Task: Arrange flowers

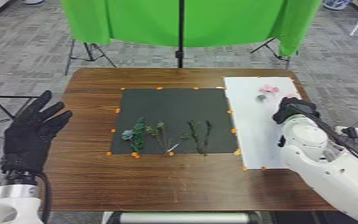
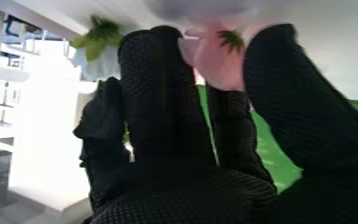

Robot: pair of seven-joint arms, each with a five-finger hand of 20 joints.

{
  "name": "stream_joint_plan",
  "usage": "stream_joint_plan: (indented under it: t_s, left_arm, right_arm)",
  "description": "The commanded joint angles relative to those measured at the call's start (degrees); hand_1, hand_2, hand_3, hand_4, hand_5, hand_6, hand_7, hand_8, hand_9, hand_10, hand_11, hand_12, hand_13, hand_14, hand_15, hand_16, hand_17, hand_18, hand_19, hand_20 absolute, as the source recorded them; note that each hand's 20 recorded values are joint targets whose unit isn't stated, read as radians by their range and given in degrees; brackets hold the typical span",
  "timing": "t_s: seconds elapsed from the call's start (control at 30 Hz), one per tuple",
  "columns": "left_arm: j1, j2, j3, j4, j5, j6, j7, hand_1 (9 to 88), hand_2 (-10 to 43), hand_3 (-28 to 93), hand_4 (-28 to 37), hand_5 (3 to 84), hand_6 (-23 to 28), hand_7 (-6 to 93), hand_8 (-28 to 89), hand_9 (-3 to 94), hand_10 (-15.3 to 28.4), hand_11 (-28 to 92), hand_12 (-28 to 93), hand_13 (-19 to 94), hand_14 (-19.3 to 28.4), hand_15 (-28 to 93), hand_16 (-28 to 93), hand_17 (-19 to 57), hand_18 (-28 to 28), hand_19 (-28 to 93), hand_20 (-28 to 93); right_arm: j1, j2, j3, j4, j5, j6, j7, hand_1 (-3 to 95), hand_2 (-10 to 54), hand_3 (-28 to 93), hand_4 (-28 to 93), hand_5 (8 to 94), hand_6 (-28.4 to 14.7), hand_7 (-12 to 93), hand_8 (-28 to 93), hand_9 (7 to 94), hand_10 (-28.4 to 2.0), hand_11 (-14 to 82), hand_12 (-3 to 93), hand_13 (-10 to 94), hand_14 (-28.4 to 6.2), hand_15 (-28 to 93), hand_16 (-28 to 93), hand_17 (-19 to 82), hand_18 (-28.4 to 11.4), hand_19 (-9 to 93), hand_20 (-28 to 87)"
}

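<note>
In the head view my right hand (image 1: 294, 108) is over the white sheet (image 1: 255, 132), beside a pink flower (image 1: 269, 89) and a small grey-blue bloom (image 1: 262, 97). My right hand (image 2: 171, 135) has nearly straight fingers in the right wrist view. A pink blossom (image 2: 218, 67) stands between its fingers and thumb; whether they touch it I cannot tell. A pale flower with green sepals (image 2: 97, 41) is beside the fingers. Leafy stems (image 1: 138, 135) and thinner stems (image 1: 193, 134) lie on the black mat (image 1: 171, 107). My left hand (image 1: 31, 132) is open, at the table's left.
Orange markers (image 1: 233, 131) line the mat and the white sheet on the brown table (image 1: 158, 185). A green cloth (image 1: 127, 20) hangs on a stand behind the far edge. The right forearm covers part of the sheet's near right side.
</note>
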Motion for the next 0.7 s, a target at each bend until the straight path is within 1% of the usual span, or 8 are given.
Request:
stream_joint_plan:
  t_s: [0.03, 0.07, 0.1, 0.3, 0.4, 0.53, 0.63, 0.7]
  left_arm:
    - [0.36, -1.06, 0.99, 0.66, 0.33, -0.49, -0.83, 24.6, 5.2, 80, -24.1, 34.6, 6.8, 14.1, -11, 32.8, 18.0, 22, 11, 24, 24.9, 47, -7, -9.4, 23.3, 51, 18]
    - [0.1, -1.07, 1.16, 0.81, 0.37, -0.63, -0.77, 24.6, 5.2, 80, -24.1, 34.6, 6.8, 14.1, -11, 32.8, 18.0, 22, 11, 24, 24.9, 47, -7, -9.4, 23.3, 51, 18]
    - [0.04, -1.09, 1.26, 0.84, 0.37, -0.62, -0.92, 24.6, 5.2, 80, -24.1, 34.6, 6.8, 14.1, -11, 32.8, 18.0, 22, 11, 24, 24.9, 47, -7, -9.4, 23.3, 51, 18]
    - [0.16, -1.27, 1.32, 1.01, 0.42, -0.78, -0.93, 24.6, 5.2, 79, -24.1, 34.7, 6.8, 14.2, -11, 32.8, 18.1, 22, 11, 24, 24.9, 47, -7, -9.4, 23.3, 51, 18]
    - [0.6, -1.21, 0.8, 0.75, 0.58, -1.0, -1.14, 24.5, 5.2, 80, -24.1, 34.6, 6.8, 14.1, -11, 32.8, 18.1, 22, 11, 24, 24.9, 47, -7, -9.4, 23.3, 51, 18]
    - [1.48, -1.15, -0.35, -0.38, 1.26, -1.51, -1.17, 24.4, 5.2, 79, -24.3, 34.6, 6.8, 14.1, -11, 32.8, 18.1, 22, 11, 24, 24.9, 47, -7, -9.4, 23.3, 51, 18]
    - [0.96, -0.3, -0.7, -0.63, 1.09, -1.11, -0.66, 24.3, 5.2, 80, -24.2, 34.6, 6.8, 14.1, -11, 32.8, 18.1, 22, 11, 24, 25.0, 47, -7, -9.4, 23.4, 52, 18]
    - [0.36, -0.16, -0.91, -0.7, 1.17, -1.11, -0.93, 24.2, 5.2, 80, -24.1, 34.6, 6.8, 14.1, -11, 32.8, 18.1, 22, 11, 24, 25.0, 47, -7, -9.4, 23.5, 52, 18]
  right_arm:
    - [-0.25, 1.84, -5.24, 2.22, -4.89, 12.38, 1.03, 56.9, -9.5, 71, -28, 71.2, 1.7, 38, -5, 87.4, -6.5, 13.4, 32.2, 76, -3.2, 65, 22, 33, -23.0, 93, 51]
    - [-0.6, 2.15, -5.0, 1.7, -5.12, 13.12, 0.99, 58.7, -9.5, 69, -28, 76.8, 2.0, 37, -3, 91.7, -5.3, 13.7, 33.3, 80, -3.3, 65, 21, 37, -22.6, 93, 53]
    - [-0.95, 2.27, -4.8, 1.27, -5.71, 13.47, 1.19, 59.2, -9.5, 69, -28, 78.5, 2.2, 37, -2, 92.8, -5.0, 14.1, 33.4, 81, -3.2, 65, 20, 38, -22.4, 93, 53]
    - [-1.61, 1.45, -2.79, -3.05, -8.31, 16.56, -0.76, 59.8, -9.5, 69, -28, 82.9, 2.2, 31, 0, 93.7, -4.7, 16.4, 31.7, 84, -3.3, 64, 20, 40, -22.7, 93, 55]
    - [-0.75, -1.27, -2.55, -6.29, -9.87, 17.61, -4.59, 59.7, -9.5, 70, -28, 84.2, 1.7, 29, 2, 93.7, -5.4, 17.2, 30.8, 85, -3.5, 63, 20, 40, -22.9, 93, 55]
    - [5.58, -9.2, -7.25, -7.27, -10.34, 16.83, -11.31, 59.3, -9.5, 71, -28, 84.5, 1.5, 28, 2, 93.7, -5.6, 17.5, 31.0, 85, -3.6, 63, 20, 40, -23.0, 93, 55]
    - [11.37, -17.16, -12.78, -4.8, -10.59, 15.84, -15.28, 59.2, -9.5, 71, -28, 84.4, 1.5, 28, 3, 93.7, -5.8, 17.7, 31.1, 84, -3.8, 64, 21, 40, -22.7, 93, 55]
    - [14.09, -22.88, -15.71, -1.78, -11.44, 15.05, -18.38, 59.0, -9.5, 71, -28, 84.1, 1.5, 28, 3, 93.7, -6.0, 17.6, 31.6, 83, -4.0, 65, 21, 39, -22.4, 93, 56]
